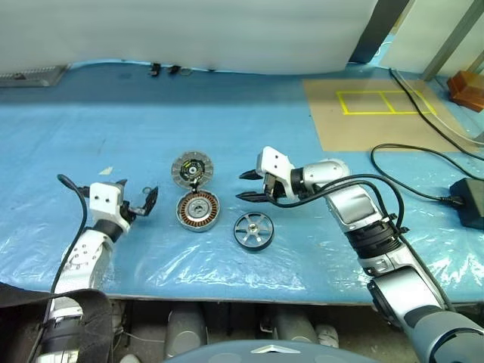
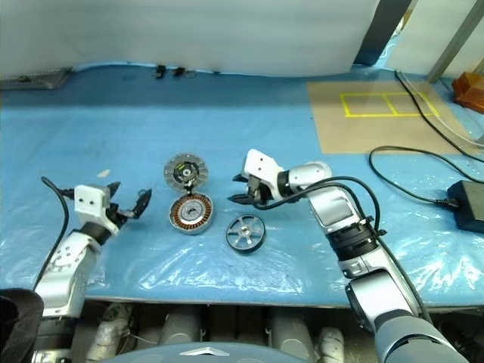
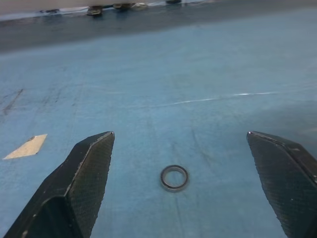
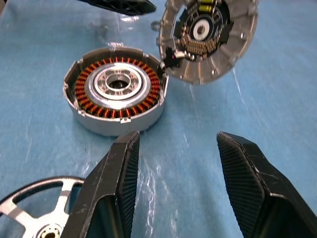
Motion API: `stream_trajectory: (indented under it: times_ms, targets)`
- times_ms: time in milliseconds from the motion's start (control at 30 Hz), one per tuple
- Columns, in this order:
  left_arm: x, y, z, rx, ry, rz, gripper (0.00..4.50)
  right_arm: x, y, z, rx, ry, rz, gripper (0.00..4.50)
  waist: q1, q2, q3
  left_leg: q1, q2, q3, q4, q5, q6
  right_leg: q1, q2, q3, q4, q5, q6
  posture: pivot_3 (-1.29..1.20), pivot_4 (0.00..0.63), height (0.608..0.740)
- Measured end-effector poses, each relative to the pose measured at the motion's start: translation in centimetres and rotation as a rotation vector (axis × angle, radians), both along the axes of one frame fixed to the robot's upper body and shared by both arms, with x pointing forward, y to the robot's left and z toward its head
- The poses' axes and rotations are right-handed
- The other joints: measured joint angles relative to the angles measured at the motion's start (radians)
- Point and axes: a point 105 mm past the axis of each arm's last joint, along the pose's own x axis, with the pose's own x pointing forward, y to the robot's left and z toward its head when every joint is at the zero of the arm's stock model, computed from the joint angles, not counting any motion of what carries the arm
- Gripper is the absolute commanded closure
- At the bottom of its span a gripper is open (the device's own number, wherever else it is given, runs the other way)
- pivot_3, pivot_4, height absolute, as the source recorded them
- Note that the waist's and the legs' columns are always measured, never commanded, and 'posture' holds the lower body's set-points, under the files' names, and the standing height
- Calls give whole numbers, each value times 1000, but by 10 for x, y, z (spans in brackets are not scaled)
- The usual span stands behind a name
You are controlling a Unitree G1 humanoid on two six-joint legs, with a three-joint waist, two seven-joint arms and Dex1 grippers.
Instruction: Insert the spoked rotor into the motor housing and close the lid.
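Note:
The motor housing (image 1: 198, 211), a round silver cup with copper windings, sits on the blue table. Its lid (image 1: 191, 169) stands tilted just behind it, touching its rim, with the slotted inner face showing. The spoked rotor (image 1: 253, 229) lies flat to the right of the housing, nearer the front edge. My right gripper (image 1: 247, 186) hovers right of the housing and behind the rotor, pointing left, open with nothing between its fingers (image 4: 114, 188). My left gripper (image 1: 138, 195) is open and empty, left of the housing.
A small metal ring (image 3: 174, 177) lies on the table ahead of the left gripper. Black cables (image 1: 408, 162) and a black power brick (image 1: 470, 200) lie at the right. A brown board with yellow tape (image 1: 370, 113) lies at the back right. Crinkled plastic film (image 1: 227, 261) covers the front edge.

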Motion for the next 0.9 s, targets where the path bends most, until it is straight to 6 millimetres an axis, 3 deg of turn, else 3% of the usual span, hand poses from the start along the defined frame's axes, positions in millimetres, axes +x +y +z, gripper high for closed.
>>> stream_trajectory:
  times_ms: [233, 433, 800, 900]
  targets:
    - [11, 10, -20, -23, 99, 67, 0, 0, 1, -2, 24, -11, -41, 1973, 8, 0, 0, -2, 0, 0, 0, 0, 0, 0, 0, -1, -1, 0, 0, 0, 150, 740]
    - [13, 4, -28, -49, 150, 41, 0, 0, -2, -5, 20, -7, -69, 1973, 8, 0, 0, -2, 0, 0, 0, 0, 0, 0, -1, -1, -1, 0, 0, 0, 150, 740]
    - [17, -1, -28, -54, 171, 10, 0, 0, -7, -9, 1, -9, -83, 1973, 7, 0, 0, -2, 0, 0, 0, 0, 0, 0, -1, -1, -2, 0, 0, 0, 150, 740]
    - [17, 0, -28, -50, 173, 18, 597, 1, -7, -8, 3, -16, -88, 2009, 6, 0, 0, -1, 0, 0, 0, 0, 0, 0, -1, -1, -1, 0, 0, 0, 150, 740]
